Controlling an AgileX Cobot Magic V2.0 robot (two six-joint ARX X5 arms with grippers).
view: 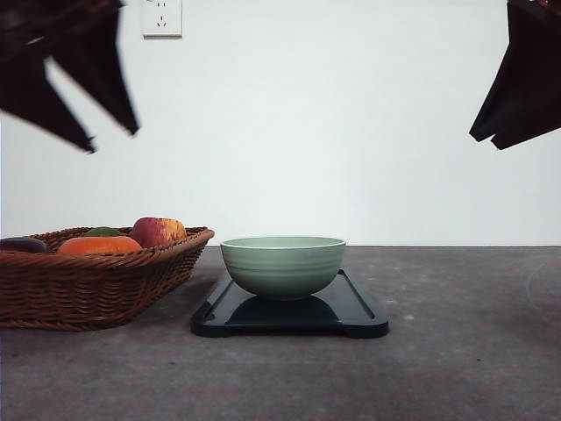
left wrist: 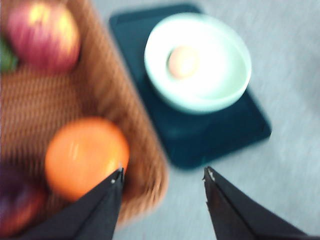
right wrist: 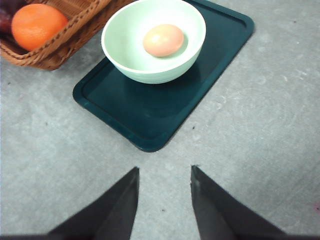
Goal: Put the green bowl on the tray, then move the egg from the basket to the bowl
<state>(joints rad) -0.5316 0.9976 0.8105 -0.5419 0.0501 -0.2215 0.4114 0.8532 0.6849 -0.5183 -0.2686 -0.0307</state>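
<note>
The green bowl (view: 282,264) stands on the dark tray (view: 355,307) in the middle of the table. Inside the bowl (right wrist: 152,40) lies the tan egg (right wrist: 163,40), also blurred in the left wrist view as egg (left wrist: 182,61) in bowl (left wrist: 210,85). The wicker basket (view: 79,285) sits left of the tray. My left gripper (view: 114,140) hangs high at upper left, open and empty (left wrist: 162,177) above the basket's edge. My right gripper (view: 486,139) hangs high at upper right, open and empty (right wrist: 165,172), over bare table near the tray (right wrist: 150,115).
The basket holds a red-yellow apple (view: 159,231), an orange fruit (view: 99,245), something green (view: 103,231) and a dark purple item (view: 22,245). A wall outlet (view: 161,17) is behind. Grey tabletop (view: 465,351) lies to the right of the tray.
</note>
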